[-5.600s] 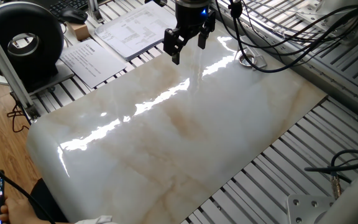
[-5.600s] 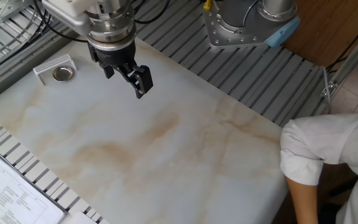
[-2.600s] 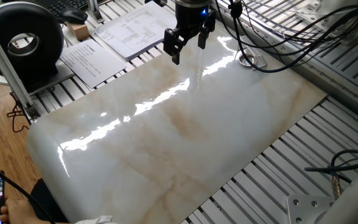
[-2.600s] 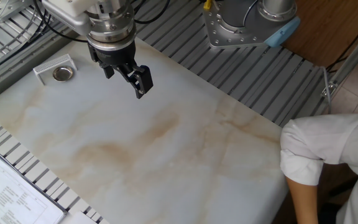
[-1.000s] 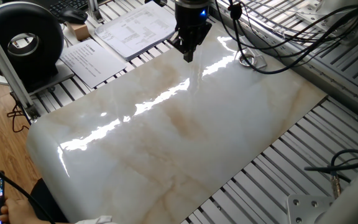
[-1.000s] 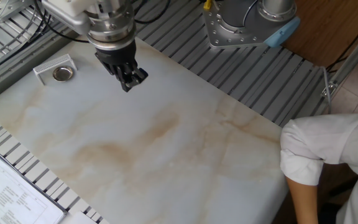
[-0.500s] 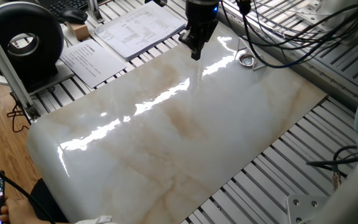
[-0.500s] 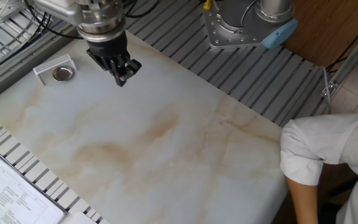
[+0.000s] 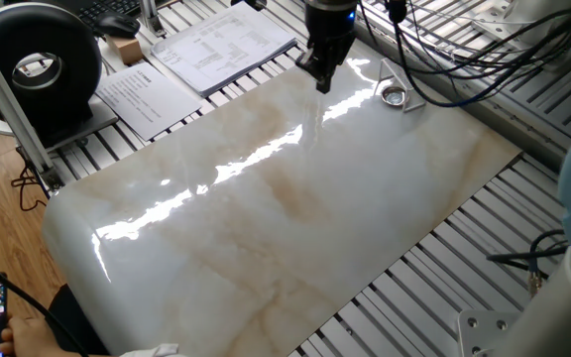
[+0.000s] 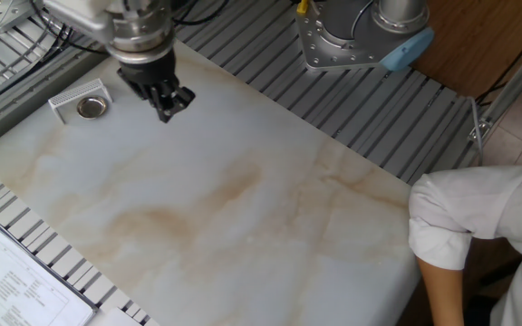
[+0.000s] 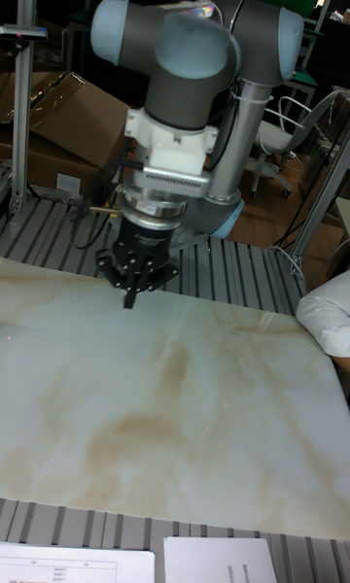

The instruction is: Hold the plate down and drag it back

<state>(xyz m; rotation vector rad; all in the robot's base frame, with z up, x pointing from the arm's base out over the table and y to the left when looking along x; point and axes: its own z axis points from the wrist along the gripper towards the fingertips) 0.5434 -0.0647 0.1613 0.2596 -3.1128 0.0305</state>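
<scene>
1. One fixed view: the gripper has closed up and slid along the marble slab toward the plate, which sits at the slab's far corner, apart from it.
2. Other fixed view: fingers pressed together, empty; plate in its clear stand.
3. Tall view: gripper above the slab's far edge; plate not visible.

plate: tiny round shiny silver disc with raised rim, lying flat, sitting in the clear stand at the marble slab's corner.
</scene>
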